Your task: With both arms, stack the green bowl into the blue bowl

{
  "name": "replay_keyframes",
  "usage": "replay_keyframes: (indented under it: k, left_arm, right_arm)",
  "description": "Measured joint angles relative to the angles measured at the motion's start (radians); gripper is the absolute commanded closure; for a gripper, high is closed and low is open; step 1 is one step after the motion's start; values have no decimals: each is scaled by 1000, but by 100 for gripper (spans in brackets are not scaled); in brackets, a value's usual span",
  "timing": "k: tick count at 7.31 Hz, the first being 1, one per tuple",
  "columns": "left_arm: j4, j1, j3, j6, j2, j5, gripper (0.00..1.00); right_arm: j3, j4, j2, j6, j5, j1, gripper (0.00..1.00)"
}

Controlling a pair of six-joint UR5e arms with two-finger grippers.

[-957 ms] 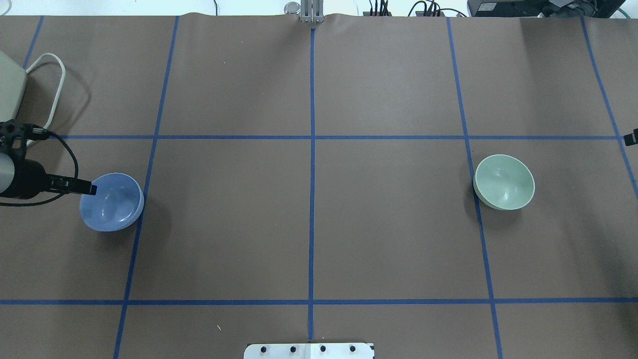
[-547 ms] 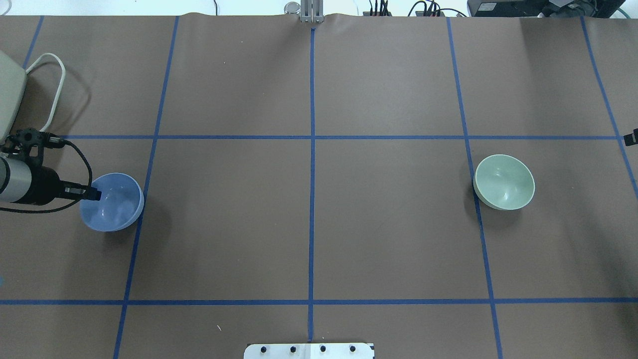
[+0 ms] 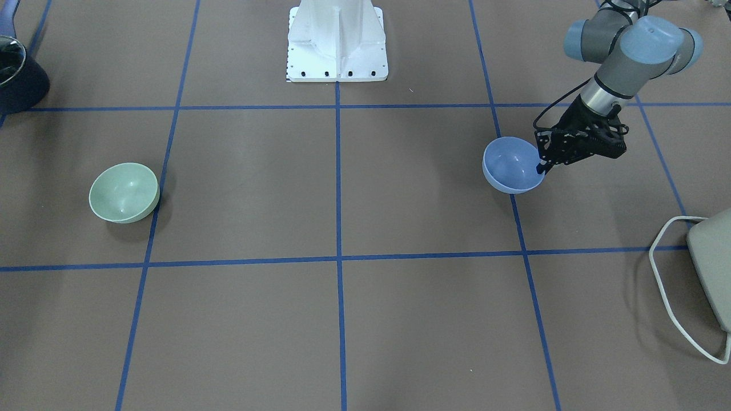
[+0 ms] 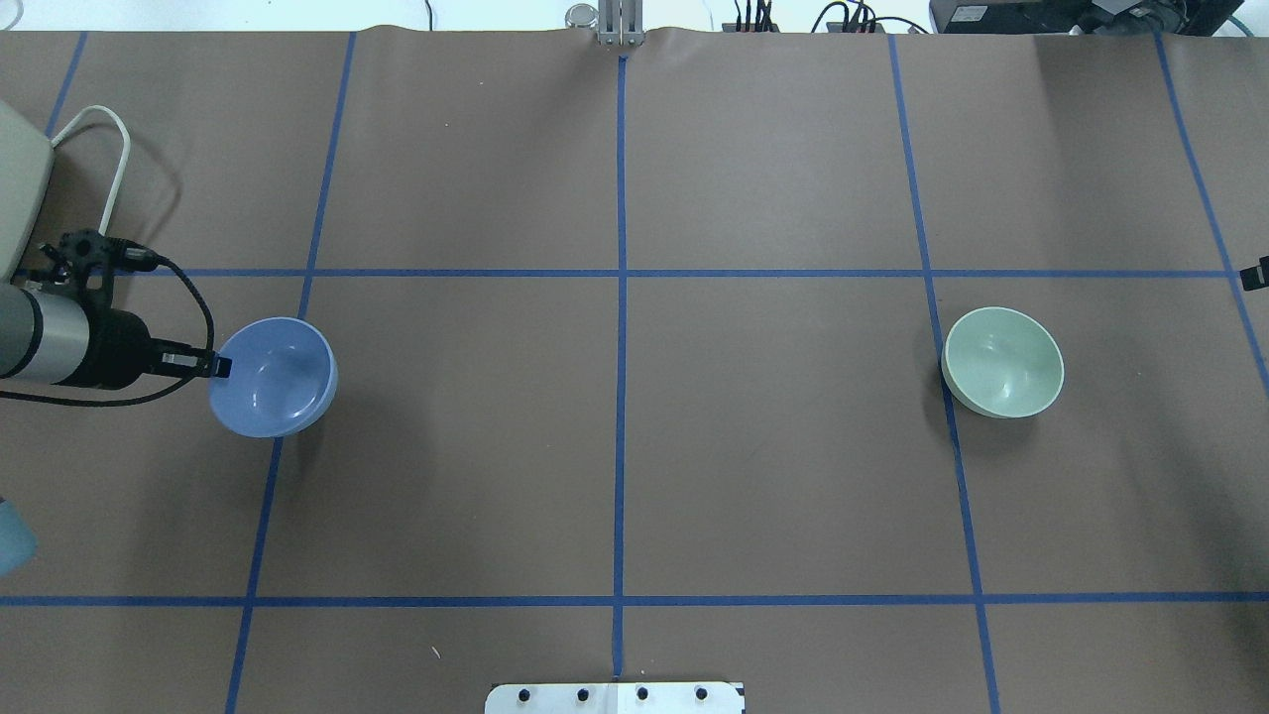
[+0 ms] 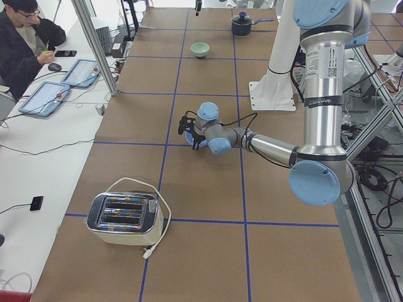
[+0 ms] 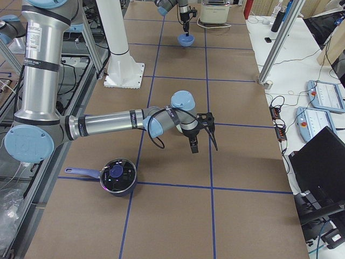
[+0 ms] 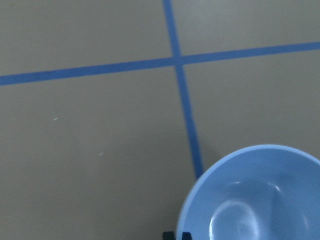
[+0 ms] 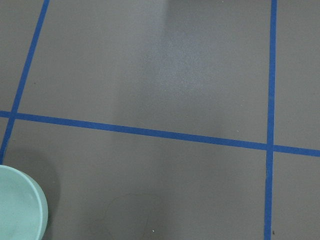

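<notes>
The blue bowl is at the table's left, gripped at its left rim by my left gripper, which is shut on it. In the front view the blue bowl hangs slightly tilted from the left gripper, a little above the table. It fills the lower right of the left wrist view. The green bowl stands alone on the right, also seen in the front view and the right wrist view. My right gripper hovers off to the green bowl's right; it is open.
A toaster with a white cord stands at the far left end. A dark pot with a lid sits near the right end. The white base pedestal is at the robot's side. Blue tape lines grid the brown table.
My left gripper has carried the blue bowl to the right, over the tape line, and slightly off the table. The green bowl and right arm have not moved.
</notes>
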Motion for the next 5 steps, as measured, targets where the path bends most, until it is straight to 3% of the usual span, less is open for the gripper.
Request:
replay_keyframes:
  k: [3,5]
  left_arm:
    - [254,45,-9,-111,-262,26,100]
    - [396,161,48,-178,-463,117,100]
  right_arm:
    - [0,0,-1,2,3,0,0]
    - [-2,0,0,3,4,0,0]
